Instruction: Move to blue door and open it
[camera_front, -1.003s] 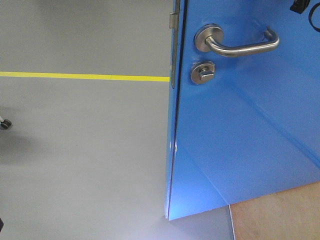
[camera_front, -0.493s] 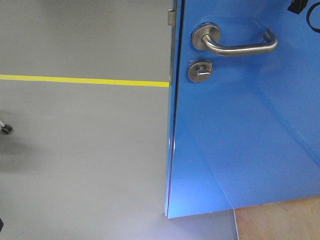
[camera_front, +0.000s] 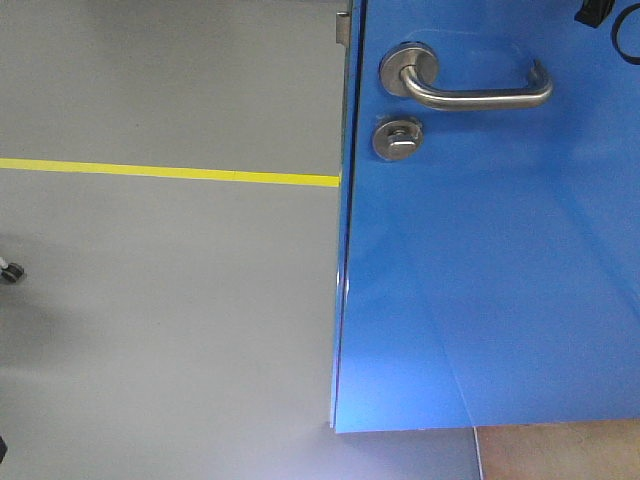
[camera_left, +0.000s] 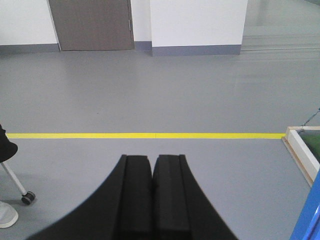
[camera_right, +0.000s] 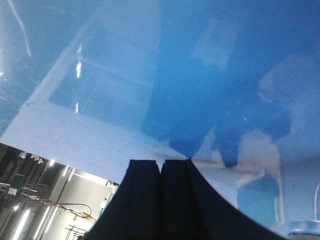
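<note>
The blue door (camera_front: 500, 270) fills the right half of the front view, glossy and close. Its silver lever handle (camera_front: 470, 85) sits near the top, with the round thumb-turn lock (camera_front: 398, 138) below it and the steel latch plate (camera_front: 343, 28) on the left edge. My left gripper (camera_left: 152, 162) is shut and empty, pointing over grey floor. A sliver of the door (camera_left: 309, 225) shows at that view's bottom right. My right gripper (camera_right: 161, 165) is shut and empty, with its tips close against the door's blue surface (camera_right: 150, 75). Neither gripper shows in the front view.
A yellow floor line (camera_front: 170, 173) runs left of the door; it also shows in the left wrist view (camera_left: 145, 135). A caster wheel (camera_front: 10, 272) stands at the far left. A white wooden brace (camera_left: 302, 152) lies right. A grey door (camera_left: 91, 24) is in the far wall.
The door face has swung to look squarer to the front view. The handle has shifted slightly up and left, and the yellow line has dropped lower in the frame.
</note>
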